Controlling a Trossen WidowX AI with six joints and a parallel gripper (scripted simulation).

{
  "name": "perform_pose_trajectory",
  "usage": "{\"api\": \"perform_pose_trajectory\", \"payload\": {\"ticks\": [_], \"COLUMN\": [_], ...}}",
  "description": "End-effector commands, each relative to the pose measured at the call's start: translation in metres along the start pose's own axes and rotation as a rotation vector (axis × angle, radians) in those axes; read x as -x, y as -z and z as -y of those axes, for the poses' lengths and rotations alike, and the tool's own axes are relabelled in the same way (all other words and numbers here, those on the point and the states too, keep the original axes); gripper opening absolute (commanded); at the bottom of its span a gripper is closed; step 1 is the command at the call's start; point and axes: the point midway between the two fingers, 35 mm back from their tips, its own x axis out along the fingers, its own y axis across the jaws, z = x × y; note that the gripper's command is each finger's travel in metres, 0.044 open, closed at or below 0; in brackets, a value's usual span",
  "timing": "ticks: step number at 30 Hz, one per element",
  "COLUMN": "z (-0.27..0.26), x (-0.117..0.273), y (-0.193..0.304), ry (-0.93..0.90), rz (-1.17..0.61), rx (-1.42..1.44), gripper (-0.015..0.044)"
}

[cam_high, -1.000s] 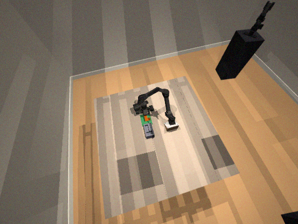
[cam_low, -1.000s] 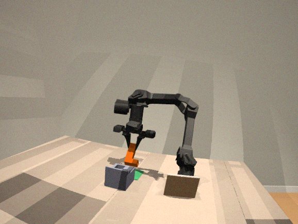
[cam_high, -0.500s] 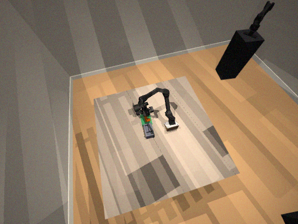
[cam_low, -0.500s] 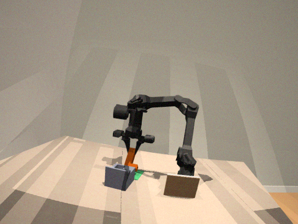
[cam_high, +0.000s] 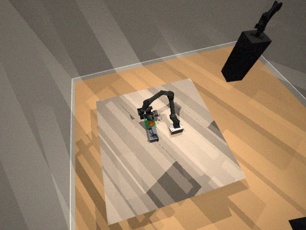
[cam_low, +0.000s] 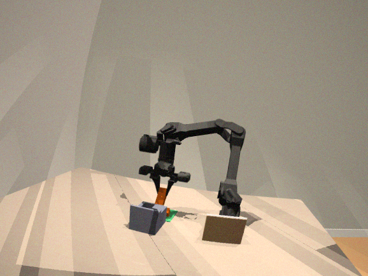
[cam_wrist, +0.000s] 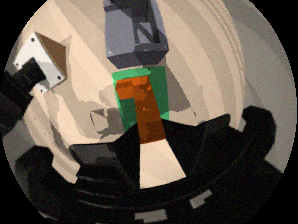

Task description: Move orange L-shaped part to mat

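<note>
The orange L-shaped part (cam_high: pixel 151 123) (cam_low: pixel 161 196) (cam_wrist: pixel 150 117) is out of the tray, steeply tilted, with its straight end up and its L-shaped end down. My gripper (cam_low: pixel 162 192) (cam_wrist: pixel 149 123) is shut on the straight end. The L-shaped end is low over the green mat (cam_high: pixel 146 125) (cam_low: pixel 172 217) (cam_wrist: pixel 160 90), near the mat's tray-side edge; whether it touches the mat is not clear. The grey tray (cam_high: pixel 154 140) (cam_low: pixel 139 219) (cam_wrist: pixel 136 59) stands beside the mat with its pocket empty, and hides part of the L-shaped end in the exterior view.
The arm's base stands on a white-topped block (cam_high: pixel 176 130) (cam_low: pixel 225 229) (cam_wrist: pixel 57 55) to one side of the tray and mat. A black pedestal (cam_high: pixel 246 56) with another arm stands far off at the back right in the top view.
</note>
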Motion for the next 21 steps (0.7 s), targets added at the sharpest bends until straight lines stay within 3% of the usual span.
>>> {"api": "perform_pose_trajectory", "payload": {"ticks": [1, 7, 17, 21], "z": [0.000, 0.000, 0.000, 0.003], "x": [-0.002, -0.002, 0.001, 0.032], "y": [0.001, 0.000, 0.000, -0.001], "ry": [0.003, 0.001, 0.003, 0.030], "rz": [-0.005, 0.000, 0.000, 0.007], "rx": [0.004, 0.001, -0.001, -0.021], "gripper": [0.0000, 0.0000, 0.0263, 0.0368]}}
